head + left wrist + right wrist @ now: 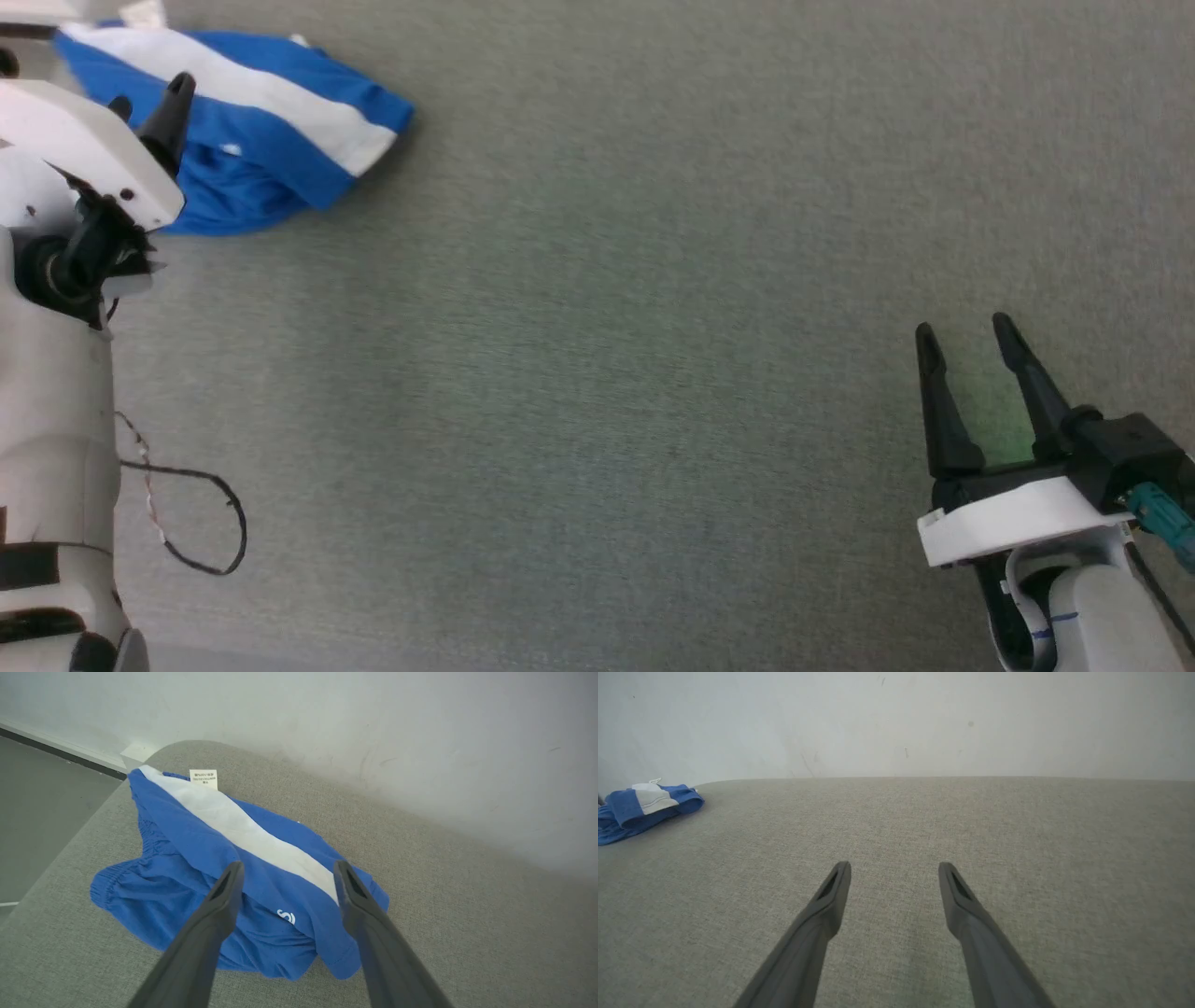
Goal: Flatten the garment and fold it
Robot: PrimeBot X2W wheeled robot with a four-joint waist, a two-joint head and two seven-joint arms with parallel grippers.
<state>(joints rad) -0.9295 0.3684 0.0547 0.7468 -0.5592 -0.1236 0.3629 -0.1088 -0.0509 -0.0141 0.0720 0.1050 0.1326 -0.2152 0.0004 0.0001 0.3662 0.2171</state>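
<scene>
The garment (187, 826), blue shorts with a broad white stripe (243, 833), is lying crumpled near the far left corner of the grey fabric surface (597, 373), close to the pale wall (420, 742). Its white tag (203, 778) is sticking up at the far end, and a tiny white logo (286, 916) is showing on the near part. The left gripper (287, 870) is hovering just by the shorts, its two dark fingers standing wide apart and holding nothing. The right gripper (964, 329) is hanging over bare fabric on the right side, well apart from the garment, its fingers also spread and empty.
</scene>
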